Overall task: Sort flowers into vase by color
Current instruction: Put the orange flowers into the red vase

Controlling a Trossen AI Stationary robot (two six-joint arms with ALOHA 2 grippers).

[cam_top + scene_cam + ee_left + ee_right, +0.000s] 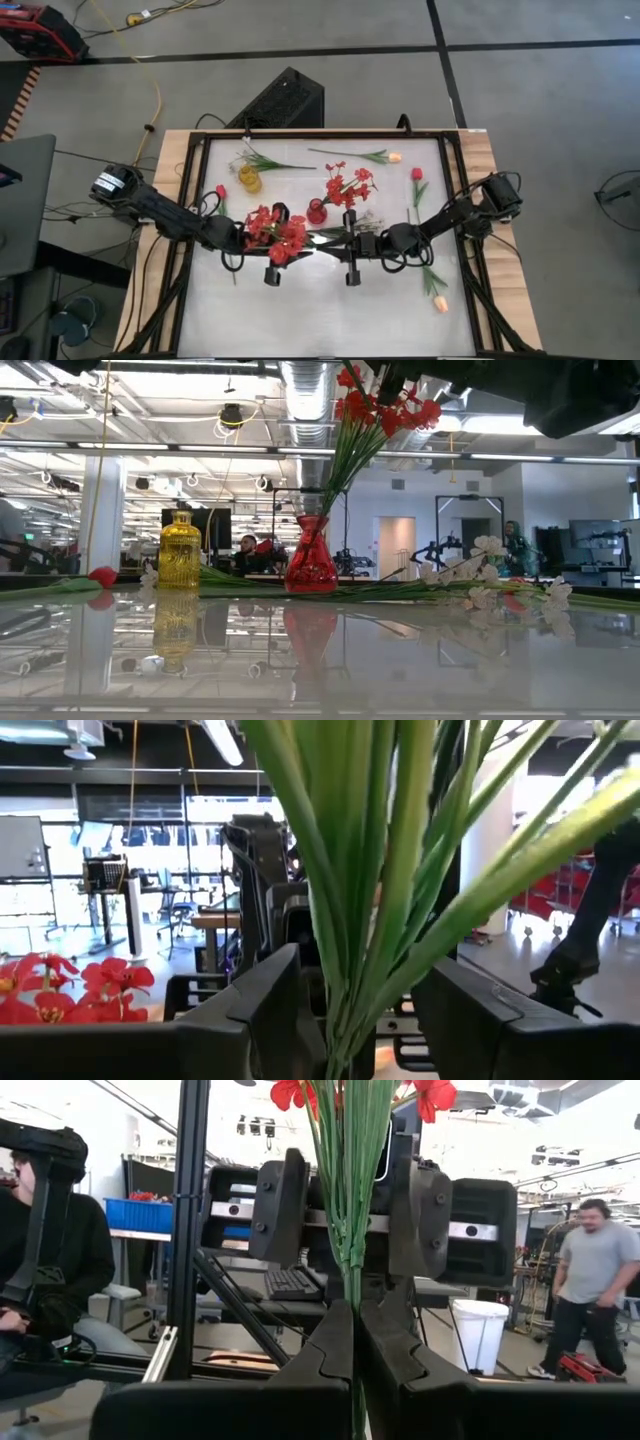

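Around my table lies grey floor (540, 100) crossed by dark lines; overhead run ducts (305, 400) and strip lights (180, 448), with a whiteboard (22, 847) beyond.

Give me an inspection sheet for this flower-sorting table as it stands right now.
Surface: white table top, glossy, black frame.
Job's things: red vase holds red flowers; yellow vase holds none; white spray and peach tulip lie loose.
Clutter: nothing seen.
Grippers: right gripper shut on red flower bunch stems; left gripper open around the same stems.
Cables: yellow cable on floor.
Surroundings: seated person, walking person.
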